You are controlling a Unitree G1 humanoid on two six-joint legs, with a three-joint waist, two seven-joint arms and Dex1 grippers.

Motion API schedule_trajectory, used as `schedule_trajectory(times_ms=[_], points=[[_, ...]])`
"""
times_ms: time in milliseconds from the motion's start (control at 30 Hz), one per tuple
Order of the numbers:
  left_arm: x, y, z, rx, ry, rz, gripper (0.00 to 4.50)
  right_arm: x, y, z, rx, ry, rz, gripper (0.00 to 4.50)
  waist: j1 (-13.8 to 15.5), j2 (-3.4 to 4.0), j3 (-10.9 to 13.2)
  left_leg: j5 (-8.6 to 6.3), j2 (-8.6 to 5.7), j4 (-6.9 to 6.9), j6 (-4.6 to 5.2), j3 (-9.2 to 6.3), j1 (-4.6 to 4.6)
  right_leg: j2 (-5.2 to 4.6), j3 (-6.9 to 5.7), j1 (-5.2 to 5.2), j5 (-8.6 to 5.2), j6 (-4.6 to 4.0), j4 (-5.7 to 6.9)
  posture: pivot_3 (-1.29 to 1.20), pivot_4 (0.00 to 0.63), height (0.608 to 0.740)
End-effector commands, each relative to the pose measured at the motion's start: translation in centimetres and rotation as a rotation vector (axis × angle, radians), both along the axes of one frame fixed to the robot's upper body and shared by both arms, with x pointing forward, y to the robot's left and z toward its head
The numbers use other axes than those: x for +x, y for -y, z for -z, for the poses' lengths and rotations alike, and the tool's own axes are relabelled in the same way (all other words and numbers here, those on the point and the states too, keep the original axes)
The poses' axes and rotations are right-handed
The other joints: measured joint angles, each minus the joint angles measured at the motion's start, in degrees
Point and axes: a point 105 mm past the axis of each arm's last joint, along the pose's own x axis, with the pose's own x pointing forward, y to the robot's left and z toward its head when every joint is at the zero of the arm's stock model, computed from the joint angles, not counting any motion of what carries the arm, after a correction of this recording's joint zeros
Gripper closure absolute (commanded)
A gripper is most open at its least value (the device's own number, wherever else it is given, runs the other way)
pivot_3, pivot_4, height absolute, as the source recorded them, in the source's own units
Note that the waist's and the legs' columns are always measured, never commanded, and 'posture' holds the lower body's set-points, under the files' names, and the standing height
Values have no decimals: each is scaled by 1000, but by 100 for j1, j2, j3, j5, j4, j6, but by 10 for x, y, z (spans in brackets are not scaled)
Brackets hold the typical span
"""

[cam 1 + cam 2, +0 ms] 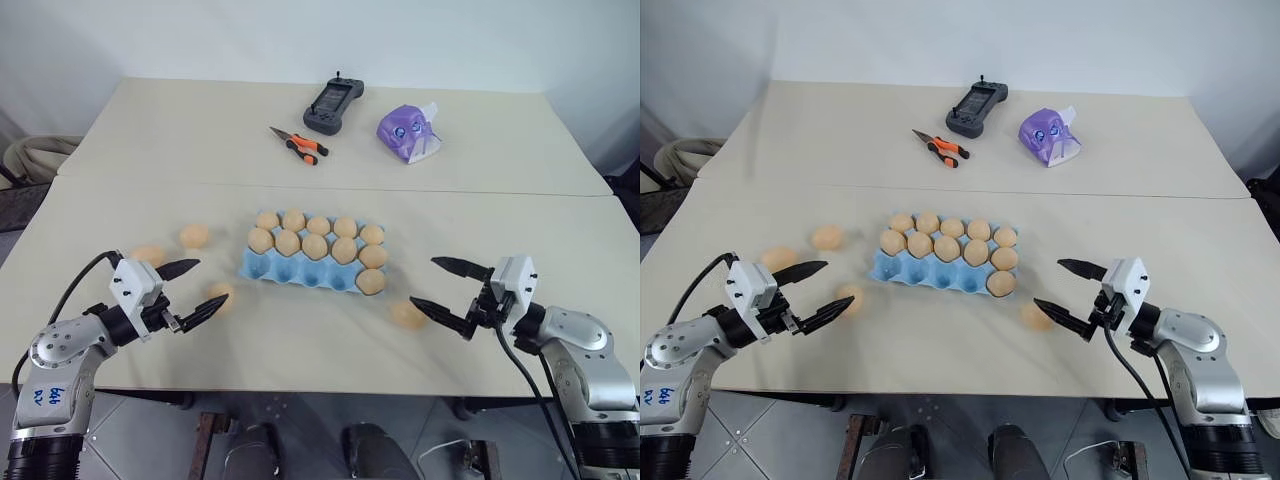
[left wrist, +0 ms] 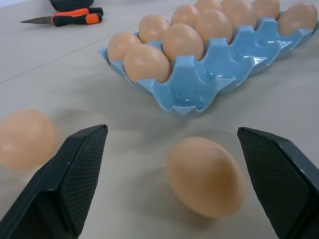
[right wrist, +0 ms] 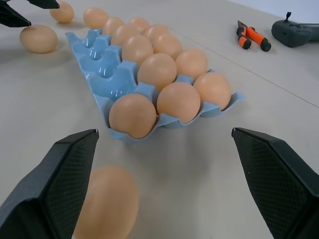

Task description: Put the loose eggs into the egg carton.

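The tabletop point(image 1: 300, 350) was the biggest thing there, a matte cream surface made of two slabs with a seam running across the middle.

On it sat the egg carton point(image 1: 300, 270), a glossy light-blue moulded tray with three rows of five scalloped cups. The back two rows were full of eggs, and the near row had just one egg at its right end, with four cups bare.

The left gripper point(image 1: 192, 289) hung well above the tabletop with its black fingers point(image 2: 75, 174) spread wide, holding nothing. They were wedge-shaped with a fine cross-hatched grip pattern on the pads. One loose egg point(image 2: 204, 175) lay below them, by the lower fingertip, not touching either finger.

The right gripper point(image 1: 440, 285) was the same deal: fingers far apart, empty, pointing in toward the carton. Another loose egg point(image 1: 407, 313) sat on the tabletop just beside its lower fingertip, near the carton's right front corner.

Two more loose eggs lay left of the carton, one point(image 1: 194, 236) closer to it and one point(image 1: 148, 256) further out by the left gripper. All of them were smooth, oval and pale orange-tan.

Further back were a dark grey handheld controller point(image 1: 333, 104), a crinkly purple tissue pack point(image 1: 408, 133) and small orange-handled pliers point(image 1: 298, 146).
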Motion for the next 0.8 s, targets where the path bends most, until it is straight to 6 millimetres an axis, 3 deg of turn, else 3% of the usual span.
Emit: schedule_trajectory(times_ms=[33, 333, 467, 600, 800], points=[[-2, 6, -15, -1, 62, 20, 83, -1, 6, -13, -9, 53, 17, 0, 2, 0, 0, 0, 0, 0, 0, 0, 0, 0, 0, 0, 0, 0, 0, 0, 150, 740], [-2, 16, -18, -2, 60, 38, 83, 0, 16, -17, -13, 61, 59, 0, 4, 0, 0, 0, -1, 2, 0, -2, 1, 0, 0, 3, 0, 0, 1, 0, 150, 740], [0, 32, -20, -7, 53, 102, 83, -3, 27, -25, -20, 74, 96, 0, 10, 0, 0, 0, -4, 4, 1, -2, 2, 3, -1, 4, 0, 0, 3, 0, 150, 740], [7, 50, -23, -27, 44, 179, 83, -20, 52, -33, -25, 75, 192, 0, 133, 0, 0, 1, -9, 1, 2, -8, 1, 4, -5, 7, 0, 2, -3, 0, 150, 740], [6, 76, -19, 0, 24, 333, 83, -61, 88, -27, -65, 21, 340, 0, 200, 2, -1, 0, -13, 0, 2, -6, 1, 8, -3, 12, -2, 4, -12, 0, 150, 740]])
